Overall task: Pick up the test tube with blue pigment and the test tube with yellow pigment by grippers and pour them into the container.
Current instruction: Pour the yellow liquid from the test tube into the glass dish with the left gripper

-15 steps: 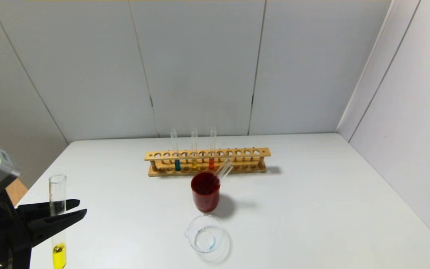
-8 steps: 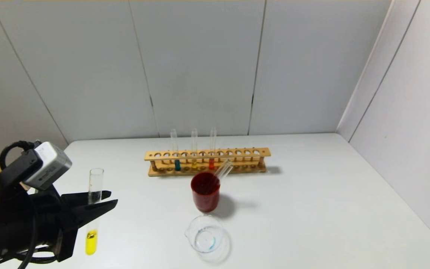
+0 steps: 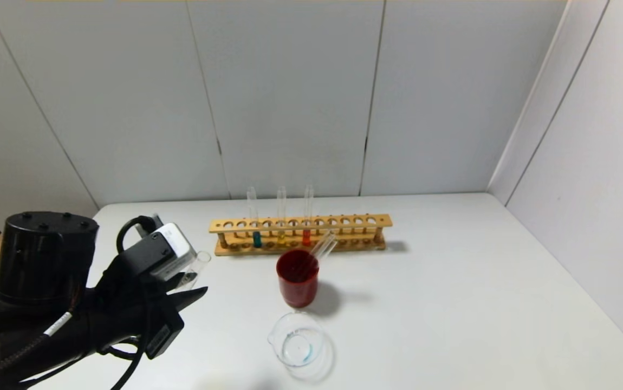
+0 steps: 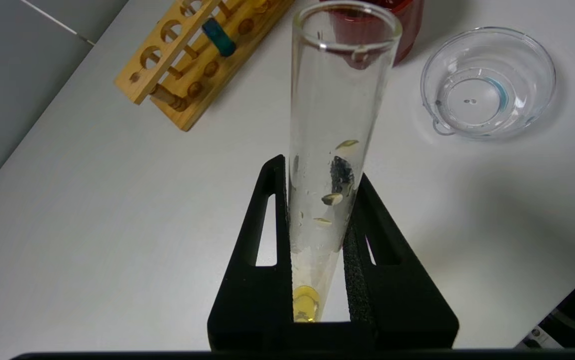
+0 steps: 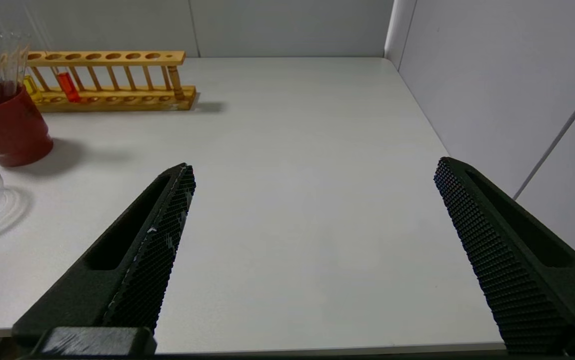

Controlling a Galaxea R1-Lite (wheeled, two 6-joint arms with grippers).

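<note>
My left gripper (image 3: 192, 292) is shut on the test tube with yellow pigment (image 4: 335, 150), above the table's left part and left of the container. The tube is tilted; its open mouth (image 3: 199, 261) points toward the rack and red cup. A little yellow liquid (image 4: 305, 302) sits at its tip. The container, a squat clear glass beaker (image 3: 296, 341), stands in front of the red cup and also shows in the left wrist view (image 4: 487, 82). The test tube with blue pigment (image 3: 257, 233) stands in the wooden rack. My right gripper (image 5: 312, 170) is open and empty over the table's right front, out of the head view.
The wooden rack (image 3: 344, 222) at the back also holds an amber-yellow tube (image 3: 281, 230) and an orange-red tube (image 3: 306, 233). A red cup (image 3: 297, 276) with an empty tube (image 3: 323, 246) leaning in it stands between rack and beaker. Walls stand behind and on the right.
My left gripper has moved right and forward toward the beaker with the yellow tube. The tube has tipped from upright to a slant, and its yellow tip is now hidden in the head view.
</note>
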